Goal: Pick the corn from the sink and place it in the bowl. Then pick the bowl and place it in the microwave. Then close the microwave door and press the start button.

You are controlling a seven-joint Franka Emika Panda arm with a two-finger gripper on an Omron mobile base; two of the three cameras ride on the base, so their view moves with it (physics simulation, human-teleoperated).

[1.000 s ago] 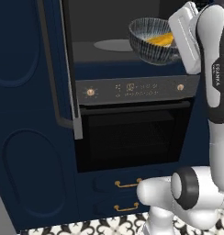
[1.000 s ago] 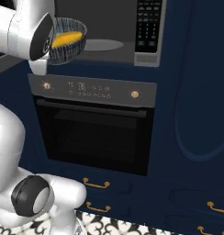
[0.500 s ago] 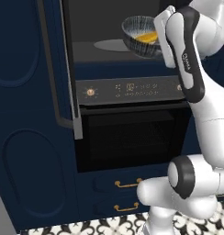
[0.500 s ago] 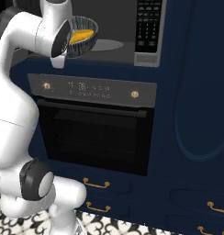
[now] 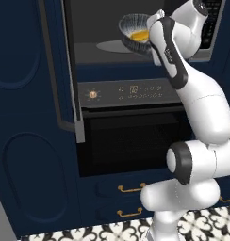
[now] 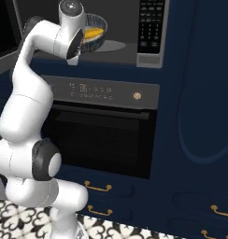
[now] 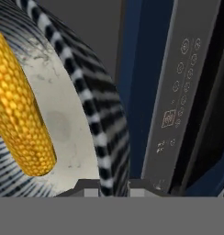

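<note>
Yellow corn (image 7: 19, 124) lies in the bowl (image 5: 135, 29), pinched by its rim in the gripper (image 7: 107, 183) inside the microwave (image 6: 130, 28), where a tilt might spill it.

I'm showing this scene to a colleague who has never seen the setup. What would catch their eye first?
Probably the bright yellow corn, lying in the striped bowl that the gripper holds by its rim inside the open microwave. Next comes the big white arm, reaching up from the floor past the black oven below. The microwave door stands swung open at the left.
</note>
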